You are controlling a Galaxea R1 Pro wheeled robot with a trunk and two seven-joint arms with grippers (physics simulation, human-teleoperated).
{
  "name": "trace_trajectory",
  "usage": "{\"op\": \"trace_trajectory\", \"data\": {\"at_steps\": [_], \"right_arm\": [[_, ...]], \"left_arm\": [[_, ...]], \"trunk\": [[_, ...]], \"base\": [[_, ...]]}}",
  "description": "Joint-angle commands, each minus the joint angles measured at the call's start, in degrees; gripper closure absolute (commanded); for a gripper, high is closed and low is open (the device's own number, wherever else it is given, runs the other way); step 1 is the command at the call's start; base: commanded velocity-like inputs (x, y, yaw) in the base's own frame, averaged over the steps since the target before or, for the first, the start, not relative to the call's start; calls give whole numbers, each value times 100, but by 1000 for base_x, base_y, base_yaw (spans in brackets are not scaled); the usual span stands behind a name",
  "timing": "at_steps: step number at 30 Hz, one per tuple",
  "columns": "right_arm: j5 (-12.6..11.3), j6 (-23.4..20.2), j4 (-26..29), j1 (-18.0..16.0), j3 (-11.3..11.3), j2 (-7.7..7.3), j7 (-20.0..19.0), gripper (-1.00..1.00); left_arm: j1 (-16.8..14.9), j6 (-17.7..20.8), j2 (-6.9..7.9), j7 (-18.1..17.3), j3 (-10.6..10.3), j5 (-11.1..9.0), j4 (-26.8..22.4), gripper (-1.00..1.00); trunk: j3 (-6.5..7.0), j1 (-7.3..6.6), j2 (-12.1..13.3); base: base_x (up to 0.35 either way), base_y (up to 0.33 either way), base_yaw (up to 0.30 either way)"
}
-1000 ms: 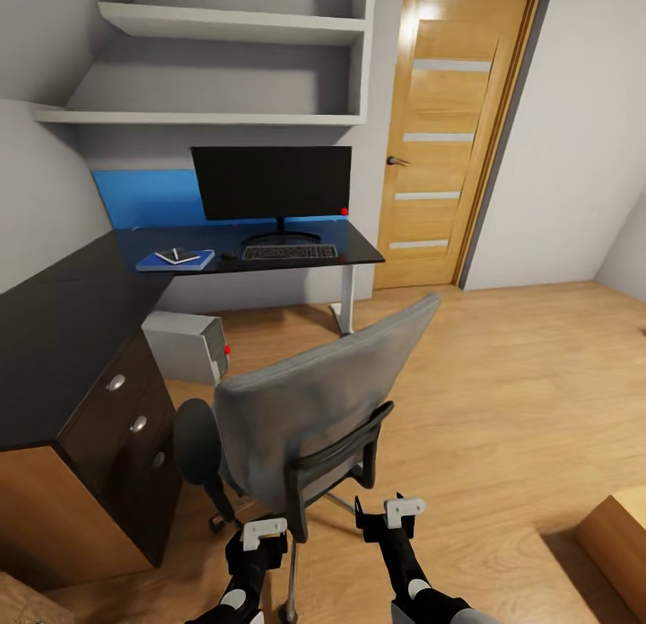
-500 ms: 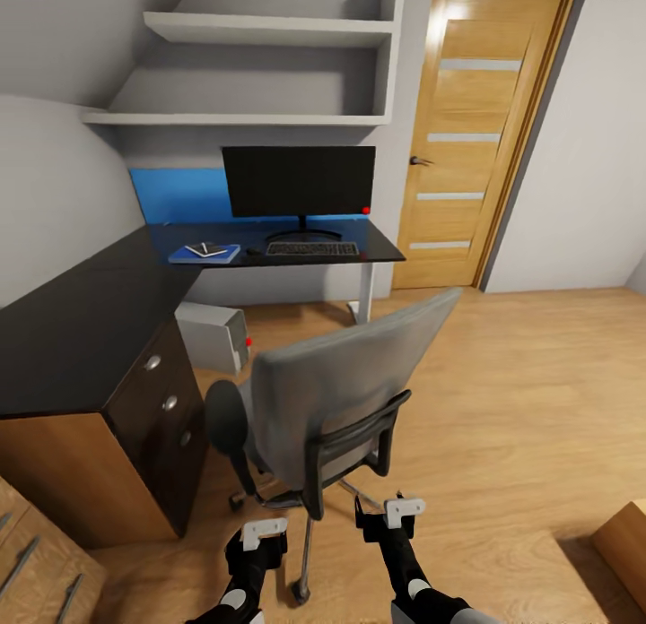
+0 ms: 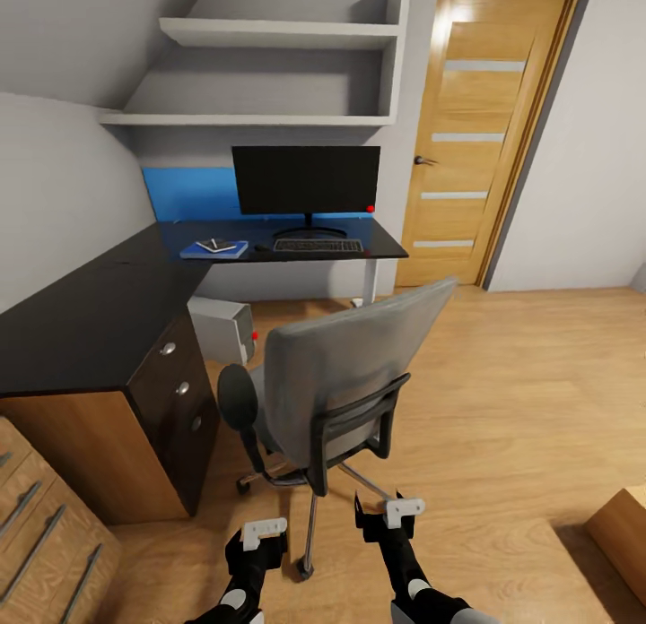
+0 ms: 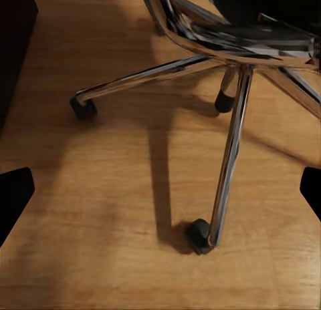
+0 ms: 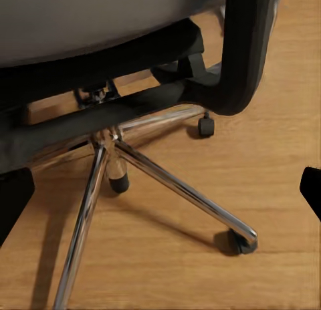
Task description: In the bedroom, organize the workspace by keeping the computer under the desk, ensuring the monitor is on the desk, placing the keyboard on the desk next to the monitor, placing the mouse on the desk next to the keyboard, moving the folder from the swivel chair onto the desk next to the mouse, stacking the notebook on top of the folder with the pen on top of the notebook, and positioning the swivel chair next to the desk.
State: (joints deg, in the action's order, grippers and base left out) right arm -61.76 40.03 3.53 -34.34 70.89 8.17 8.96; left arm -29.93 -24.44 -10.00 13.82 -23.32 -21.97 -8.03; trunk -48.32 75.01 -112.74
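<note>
Reaching forward side by side, both arms are held low just behind the swivel chair (image 3: 345, 373), forearms roughly parallel. The left gripper (image 3: 257, 537) and the right gripper (image 3: 392, 516) each carry a white block on top and hold nothing; in the left wrist view the dark fingertips (image 4: 15, 202) sit far apart at the picture's edges, spread wide, and the right wrist view shows the same spread over the chair's chrome star base (image 5: 167, 183). The chair stands with its grey back towards the robot, beside the drawers of the desk (image 3: 99, 310). On the desk's far wing stand the monitor (image 3: 306, 180) with the keyboard (image 3: 318, 246) before it, the mouse (image 3: 261, 247) next to that, then the folder (image 3: 213, 249) bearing the notebook (image 3: 215, 244); the pen lies on the notebook. The computer (image 3: 222, 330) sits under the desk. No writing can be read anywhere.
</note>
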Motion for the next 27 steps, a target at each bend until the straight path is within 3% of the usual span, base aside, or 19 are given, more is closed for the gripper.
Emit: {"op": "trace_trajectory", "data": {"at_steps": [1,27], "right_arm": [[-3,4,5,-3,48,0,53,-100],[-3,4,8,-3,52,0,53,-100]], "left_arm": [[-4,-17,0,33,-50,-35,3,-100],[-4,-17,0,33,-50,-35,38,-100]], "trunk": [[-5,-3,-2],[-5,-3,-2]], "base": [[-166,0,2],[-21,0,128]]}}
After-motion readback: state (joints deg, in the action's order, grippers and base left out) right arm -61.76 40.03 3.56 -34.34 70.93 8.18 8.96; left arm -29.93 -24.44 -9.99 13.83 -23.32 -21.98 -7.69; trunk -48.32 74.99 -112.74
